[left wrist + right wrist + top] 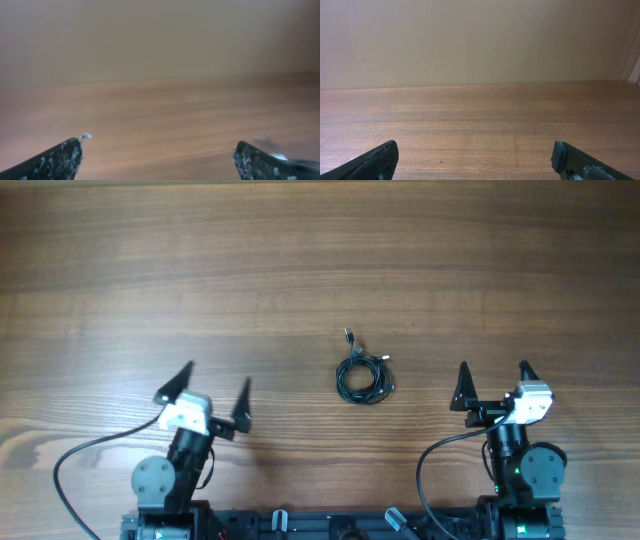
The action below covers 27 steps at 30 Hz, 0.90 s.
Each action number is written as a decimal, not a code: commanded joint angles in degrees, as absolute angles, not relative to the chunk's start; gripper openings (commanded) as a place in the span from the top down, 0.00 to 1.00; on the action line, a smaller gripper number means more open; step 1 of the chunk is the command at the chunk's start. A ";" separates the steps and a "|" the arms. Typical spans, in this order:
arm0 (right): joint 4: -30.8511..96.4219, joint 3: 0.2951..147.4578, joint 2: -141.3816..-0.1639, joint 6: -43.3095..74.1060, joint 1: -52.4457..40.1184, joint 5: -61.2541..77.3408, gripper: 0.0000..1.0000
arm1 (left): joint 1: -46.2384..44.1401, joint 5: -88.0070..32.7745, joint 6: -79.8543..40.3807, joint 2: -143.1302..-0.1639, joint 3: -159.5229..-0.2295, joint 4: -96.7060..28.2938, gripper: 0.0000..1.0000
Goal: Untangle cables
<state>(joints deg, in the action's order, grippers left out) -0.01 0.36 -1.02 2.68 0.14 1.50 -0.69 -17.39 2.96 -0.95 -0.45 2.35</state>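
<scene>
Bunched cables (364,376) look too small to separate

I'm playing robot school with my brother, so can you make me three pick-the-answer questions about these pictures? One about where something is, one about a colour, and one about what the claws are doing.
1. Where is the coil of cables?
A. On the wooden table, between the left gripper and the right gripper
B. Inside the left gripper
C. Hanging off the table's edge

2. What colour are the cables?
A. Red
B. White
C. Black

3. How are the grippers?
A. Both shut
B. Both open, holding nothing
C. One shut on the cables

Answers:
1 A: the overhead view shows the coil lying on the wood between them, touching neither.
2 C: the cords are black, with small metal plug tips.
3 B: each gripper's fingers stand wide apart, with only bare table between them.
</scene>
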 commanded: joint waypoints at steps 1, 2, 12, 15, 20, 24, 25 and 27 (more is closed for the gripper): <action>-0.12 0.30 -1.30 1.91 -0.14 2.26 0.00 | -0.91 -46.78 3.64 -0.93 -0.32 15.31 0.00; -0.12 0.30 -1.30 1.91 -0.14 2.26 0.00 | -0.91 -49.10 3.49 -0.93 -0.34 20.69 0.00; -0.12 0.30 -1.30 1.91 -0.14 2.26 0.00 | -0.84 -41.67 1.32 -24.67 -22.83 -1.93 0.00; -0.12 0.30 -1.30 1.91 -0.14 2.26 0.00 | -0.86 -55.64 1.15 -42.33 -26.79 0.84 0.00; -0.12 0.30 -1.30 1.93 -0.14 2.26 0.00 | -1.76 -58.11 -7.09 -62.57 -34.44 6.83 0.00; -0.12 0.30 -1.30 1.91 -0.14 2.26 0.00 | -8.93 -42.02 -6.26 -75.37 -52.18 -24.40 0.00; -0.12 0.30 -1.30 1.91 -0.14 2.26 0.00 | -12.93 -36.01 -6.31 -78.52 -54.43 -28.16 0.00; -0.12 0.30 -1.30 1.93 -0.14 2.26 0.00 | -17.87 -37.28 -8.86 -81.38 -54.54 -27.75 0.00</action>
<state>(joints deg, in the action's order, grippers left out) 0.01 0.36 -1.65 2.68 0.14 1.50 -11.35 -44.36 -6.17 -77.14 -52.64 -26.68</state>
